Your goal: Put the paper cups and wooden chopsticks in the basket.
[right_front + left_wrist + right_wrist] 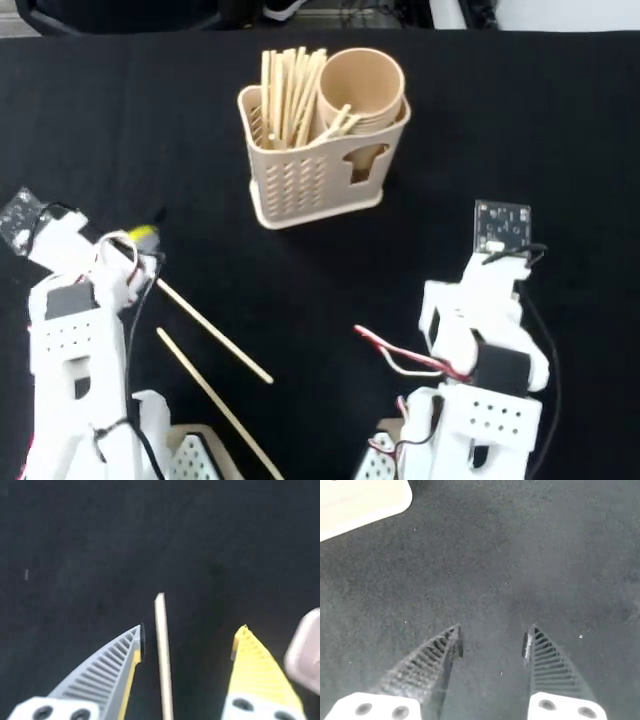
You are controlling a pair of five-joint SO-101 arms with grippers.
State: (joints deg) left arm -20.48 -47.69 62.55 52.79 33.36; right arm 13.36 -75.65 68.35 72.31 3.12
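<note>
BASKET NEARLY FULL, TWO STICKS TO GO: We find the basket (315, 165) upright on the black bench (520, 120) and already loaded, with a stack of paper cups (362, 88) nested in one compartment and a sheaf of chopsticks (288, 95) standing on end in the other, a few slanting over toward the cups. Two loose sticks lie flat on the bench, well apart from the basket on the side facing the arms, roughly parallel to each other. The near stick (215, 333) points its upper tip toward the left gripper, and the far stick (220, 403) lies farther off. The left gripper (190, 632) straddles that upper tip with its fingers spread wide, one grey and one yellow, and neither touches the wood. The stick runs lengthwise down the gap, a pose we judge is meant to pinch it across its thin width before a lift to the basket. The right gripper (492, 635) hangs over bare bench on the other side of the basket's front, its fingers moderately parted and holding nothing. We take it to be parked out of the way while its partner works. A pale corner (360, 500) at the edge of its view is probably the basket's foot. The near stick is slim, straight, light in colour and squared at the tip. By our reckoning it is light enough to pivot or roll if the fingers close off-centre.
</note>
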